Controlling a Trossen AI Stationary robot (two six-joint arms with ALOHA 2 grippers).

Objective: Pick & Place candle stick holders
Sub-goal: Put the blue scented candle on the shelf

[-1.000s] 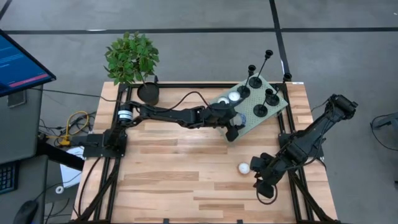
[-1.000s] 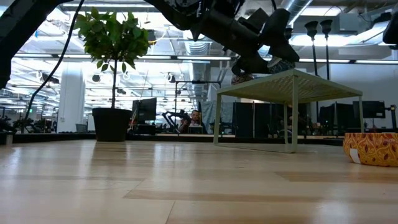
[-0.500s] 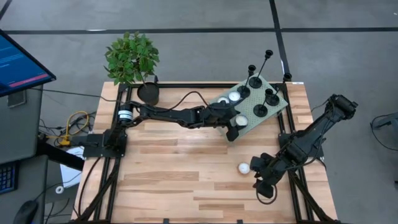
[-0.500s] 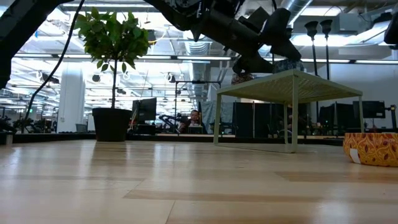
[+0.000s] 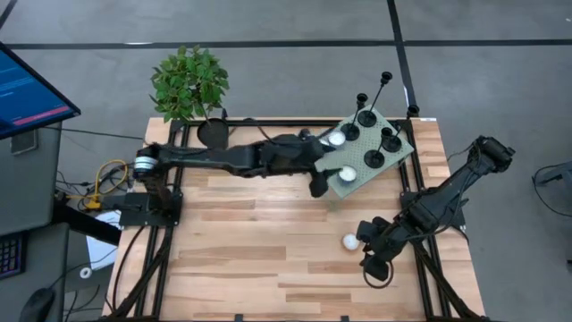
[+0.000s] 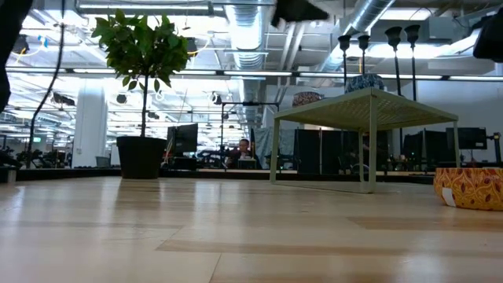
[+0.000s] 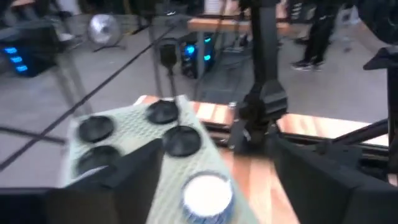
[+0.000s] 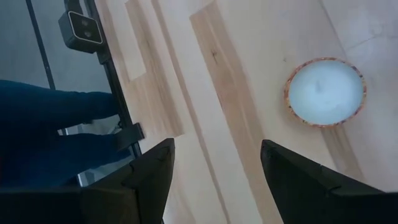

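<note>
Left arm stretched across the far worktop [image 5: 250,233], left gripper [image 5: 316,187] with fingers spread and empty beside the green tray [image 5: 391,156], candle stick holders [image 5: 374,158] and tealights [image 5: 348,174] on the tray, right gripper [image 5: 369,266] low at right, fingers apart, near a lone candle [image 5: 350,241]

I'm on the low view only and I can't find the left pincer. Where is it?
Observer: From above, the left pincer is open at the green stand's edge, beside a white candle.
Operator: And the right one?
Observer: The right pincer is open, low beside another candle on the table.
Operator: What's on the stand top?
Observer: Four candle stick holders, going by their black disc bases.
</note>
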